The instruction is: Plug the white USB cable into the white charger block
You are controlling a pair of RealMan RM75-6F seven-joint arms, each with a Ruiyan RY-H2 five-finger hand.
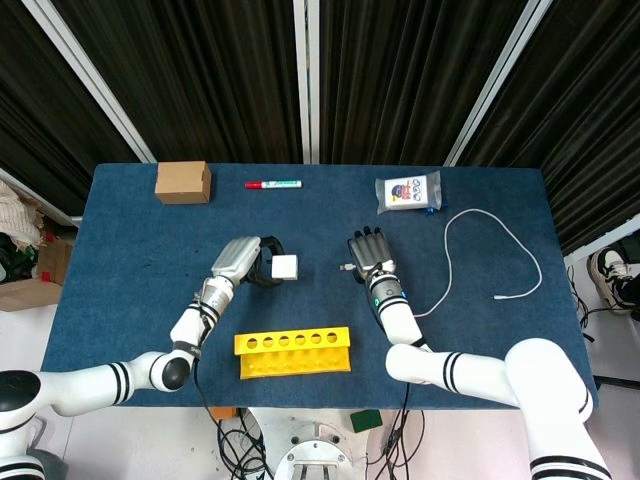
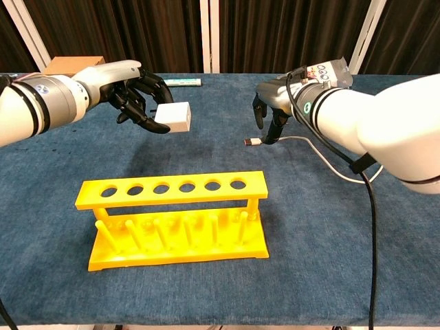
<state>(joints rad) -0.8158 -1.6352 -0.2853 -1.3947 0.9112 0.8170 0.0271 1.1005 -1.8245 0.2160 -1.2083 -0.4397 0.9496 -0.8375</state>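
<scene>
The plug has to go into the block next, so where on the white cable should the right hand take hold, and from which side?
Pinch the white cable just behind its metal plug, coming down from above. The plug lies flat on the table, pointing toward the charger block held by the left hand. The right hand hovers over it.
</scene>
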